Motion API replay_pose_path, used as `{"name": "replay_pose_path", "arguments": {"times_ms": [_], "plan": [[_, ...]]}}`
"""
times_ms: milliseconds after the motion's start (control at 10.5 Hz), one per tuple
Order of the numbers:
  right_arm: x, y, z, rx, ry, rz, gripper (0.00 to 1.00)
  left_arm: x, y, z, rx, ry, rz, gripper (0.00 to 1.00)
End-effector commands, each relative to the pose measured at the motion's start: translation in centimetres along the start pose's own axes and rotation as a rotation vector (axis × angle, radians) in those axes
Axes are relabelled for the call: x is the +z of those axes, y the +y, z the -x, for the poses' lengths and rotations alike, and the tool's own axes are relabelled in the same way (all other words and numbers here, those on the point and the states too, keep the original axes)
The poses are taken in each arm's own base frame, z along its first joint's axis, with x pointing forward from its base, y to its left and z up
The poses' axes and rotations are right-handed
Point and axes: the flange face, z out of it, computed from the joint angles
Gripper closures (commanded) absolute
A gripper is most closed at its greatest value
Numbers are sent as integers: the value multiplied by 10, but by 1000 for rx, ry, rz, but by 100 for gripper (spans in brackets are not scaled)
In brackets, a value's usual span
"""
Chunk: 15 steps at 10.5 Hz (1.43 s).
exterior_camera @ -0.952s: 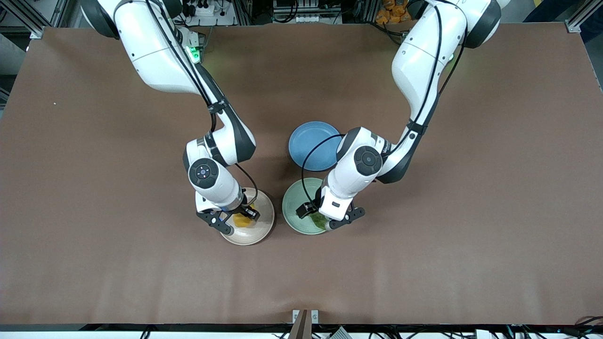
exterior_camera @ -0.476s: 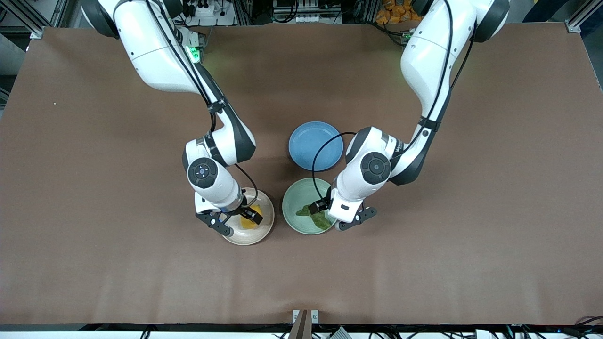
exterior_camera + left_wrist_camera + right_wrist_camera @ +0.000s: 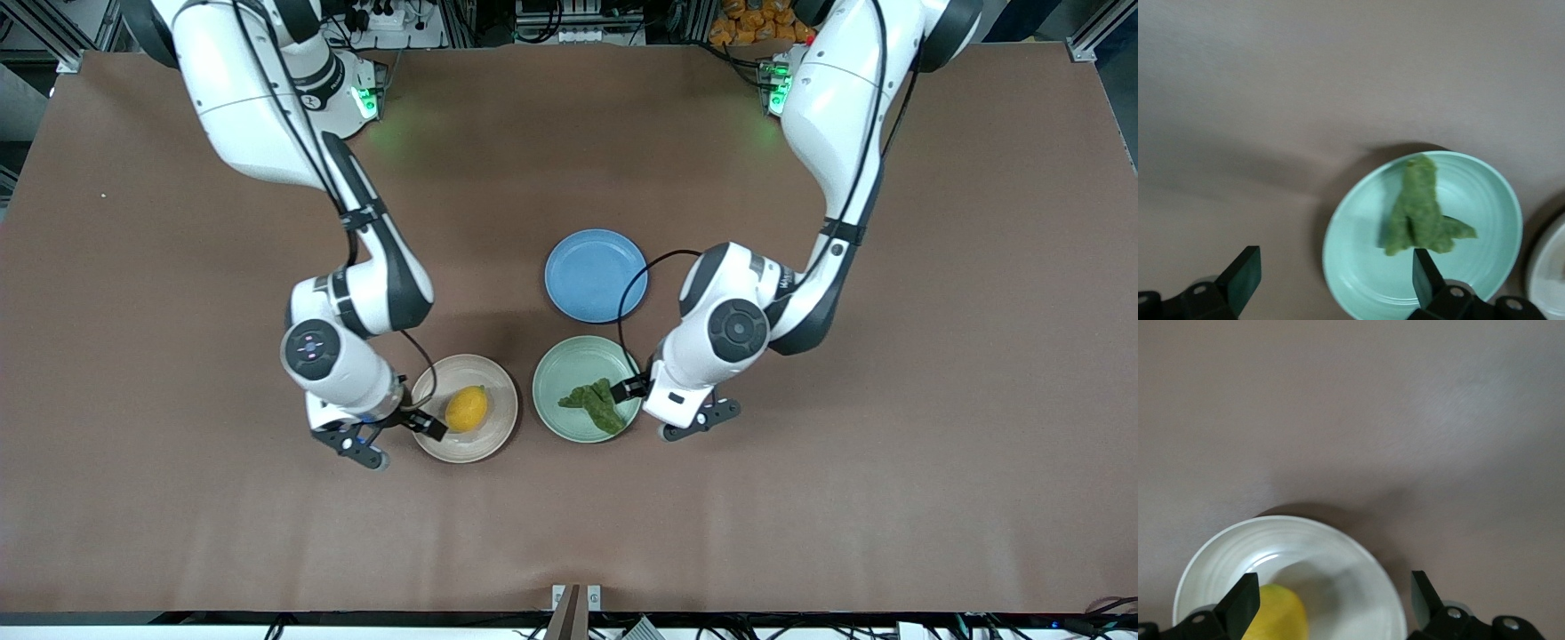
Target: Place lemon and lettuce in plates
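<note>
The right gripper (image 3: 391, 436) is hanging with its fingers spread and empty over the beige plate's (image 3: 498, 427) rim, at the edge toward the right arm's end of the table. The lemon (image 3: 466, 409) is lying in that plate, just beside the gripper, its long axis tilted. The left gripper (image 3: 680, 411), likewise spread and holding nothing, is hanging over the mint green plate's (image 3: 556, 369) edge toward the left arm's end; the lettuce (image 3: 592, 405) is lying crumpled inside. Both items appear placed. A blue plate (image 3: 594, 276) is sitting farther from the front camera than the mint green plate, on the brown table (image 3: 889, 489), with open space around.
</note>
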Motion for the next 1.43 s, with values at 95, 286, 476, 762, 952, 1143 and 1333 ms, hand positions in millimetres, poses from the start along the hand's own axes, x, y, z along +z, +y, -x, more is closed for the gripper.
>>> {"name": "replay_pose_path", "arguments": {"times_ms": [95, 286, 476, 762, 952, 1143, 1333], "plan": [[-51, 32, -26, -117, -36, 4, 0, -7, -43, -18, 62, -32, -110, 0], [-85, 38, -30, -117, -33, -3, 0, -9, -58, -20, 82, -35, -132, 0], [-124, 43, -35, -111, -16, -23, 0, -11, -90, -30, 113, -39, -175, 0], [-180, 51, -32, -165, -3, -33, 0, -26, -144, -47, 159, -43, -205, 0], [-221, 74, -36, -205, -11, -23, 0, -28, -172, -52, 168, -41, -204, 0], [-251, 103, -43, -185, -21, 10, 0, -33, -203, -57, 189, -18, -185, 0], [-267, 125, -45, -210, -26, 75, 0, -32, -225, -60, 193, -16, -183, 0]]}}
